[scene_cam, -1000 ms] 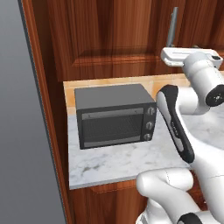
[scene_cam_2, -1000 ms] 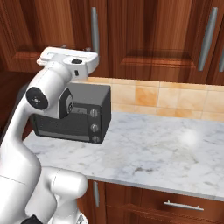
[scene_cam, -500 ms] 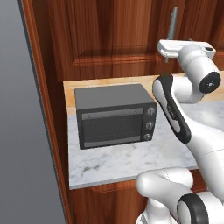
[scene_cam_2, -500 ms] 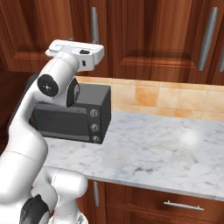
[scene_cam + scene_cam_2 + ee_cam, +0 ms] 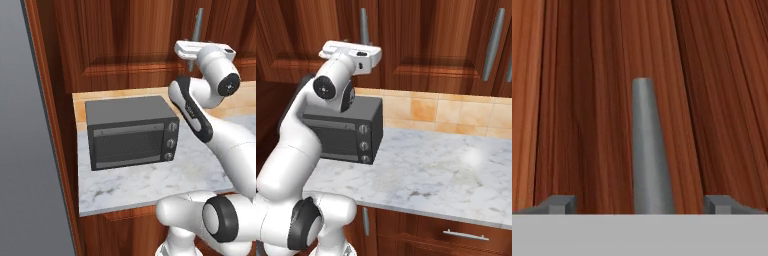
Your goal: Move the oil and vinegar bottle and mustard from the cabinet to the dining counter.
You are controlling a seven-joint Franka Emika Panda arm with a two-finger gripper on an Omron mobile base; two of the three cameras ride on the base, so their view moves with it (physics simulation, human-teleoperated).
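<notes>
A white robot arm reaches up toward a reddish-brown wooden cabinet [image 5: 130, 45] mounted on the wall above a marble worktop [image 5: 446, 170]. The cabinet doors are closed. A long, upright silver bar handle [image 5: 648, 150] runs down one door.

Seen from the camera on the hand, the gripper [image 5: 641, 204] faces the door head-on. Its two dark fingertips [image 5: 559, 204] stand spread wide, released, with the handle rising between them. They grasp nothing, and whether they touch the handle cannot be told.

From the left base view, the hand sits high against the door, right at the handle [image 5: 198, 30]. In the right base view, the hand's white body covers the lower part of the same handle [image 5: 364, 26].

Below the arm, a dark grey toaster oven [image 5: 131, 131] sits on the worktop against a tan tiled backsplash [image 5: 446, 112]. Three round knobs line its right front edge. More closed doors with silver handles [image 5: 492, 45] continue to the right.
</notes>
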